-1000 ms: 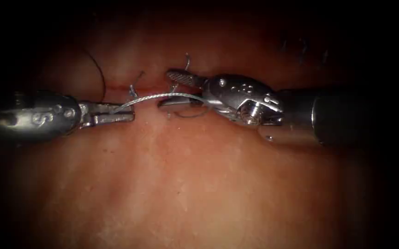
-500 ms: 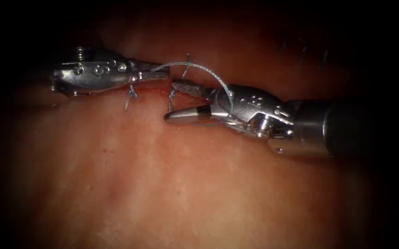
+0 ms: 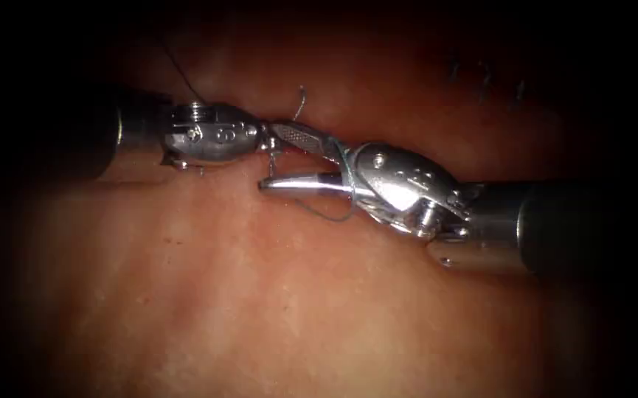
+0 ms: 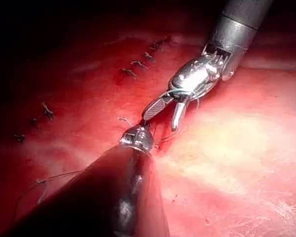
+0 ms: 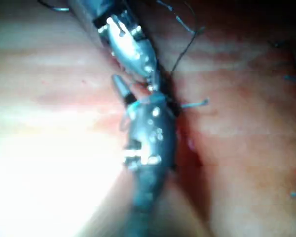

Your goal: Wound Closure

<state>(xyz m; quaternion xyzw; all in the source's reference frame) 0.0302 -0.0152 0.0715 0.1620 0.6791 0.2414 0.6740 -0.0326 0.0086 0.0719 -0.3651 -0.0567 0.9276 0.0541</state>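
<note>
Steel right tool (image 3: pixel 268 156) of mine: jaws gaping, gripping nothing, blue-green thread (image 3: pixel 346 180) looped round their base | left tool (image 3: pixel 263 140) tip-to-tip with it over the cut (image 5: pixel 190 148), grip: cannot tell | needle: cannot make out on tissue (image 3: pixel 259 295)

Left pincer (image 3: pixel 265 141): tip pressed against the right pincer's (image 3: pixel 278 158) upper jaw in the endoscope view; whether its jaws grip anything cannot be told. In the left wrist view the left arm's own dark shaft (image 4: pixel 113 197) covers most of its pincer (image 4: pixel 138 137). Needle: not made out; hidden or too small to tell. Thread (image 3: pixel 337 210) loops around the right pincer's base; its ends vanish behind metal. Dark strand (image 3: pixel 178 70) runs off into the shadow above the left pincer. Cut (image 3: pixel 289 144) largely covered by both pincers. Right wrist view: both pincers blurred, jaw detail unreadable.
</note>
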